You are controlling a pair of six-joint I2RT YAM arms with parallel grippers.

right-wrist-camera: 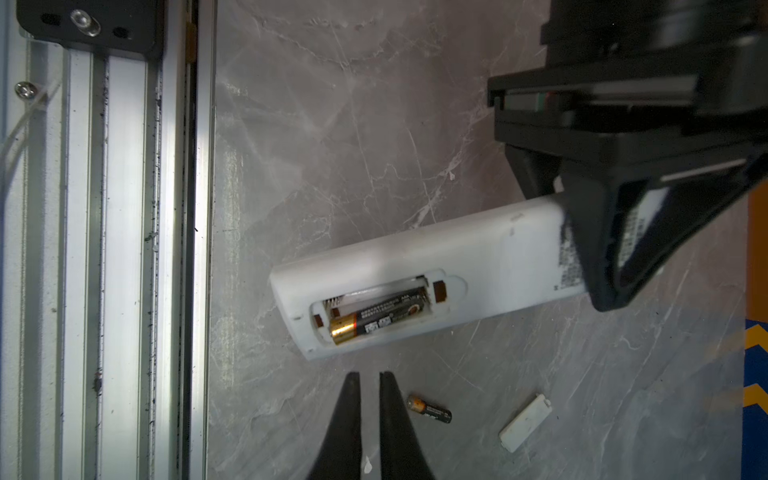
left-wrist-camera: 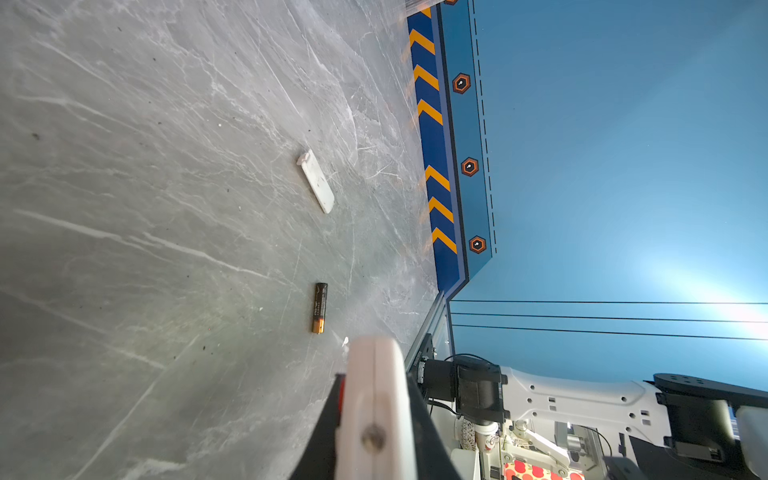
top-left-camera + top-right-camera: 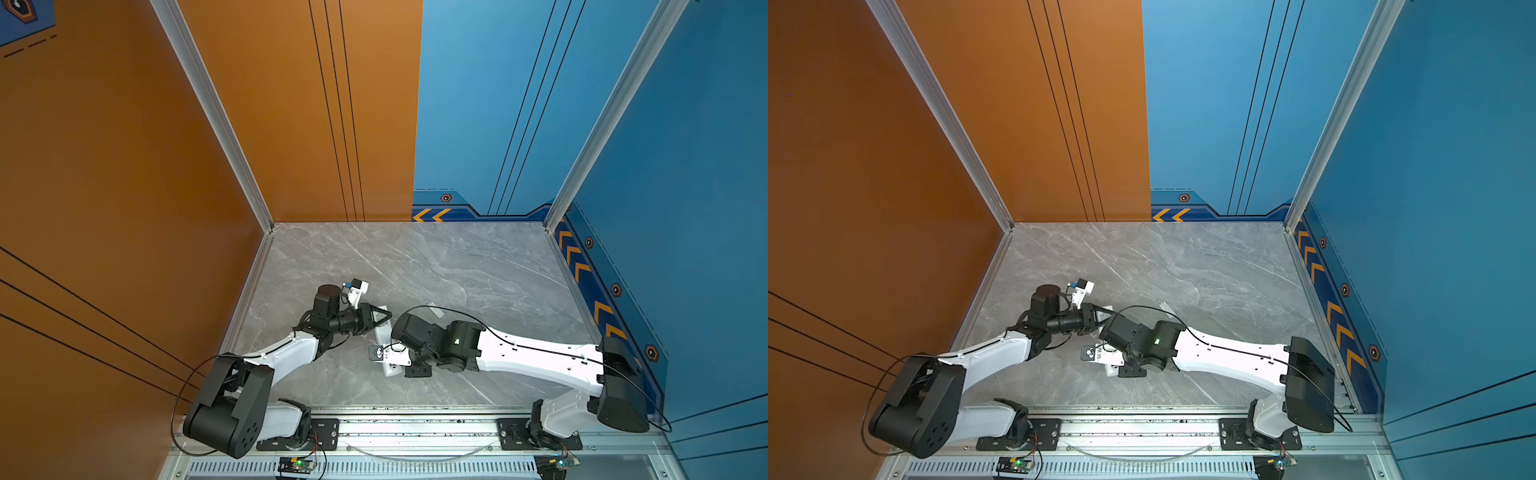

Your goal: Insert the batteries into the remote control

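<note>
The right gripper (image 1: 369, 376), nearly closed and empty, hovers beside 1 loose battery (image 1: 430, 409), likely light, hard, slippery, best pinched mid-body, while the left gripper (image 1: 575, 243) clamps the remote control (image 1: 478, 257).

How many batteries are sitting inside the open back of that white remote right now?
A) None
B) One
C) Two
B: the right wrist view shows one seated battery in the remote control's open compartment beside a bare slot, while the loose battery lies on the table.
</note>
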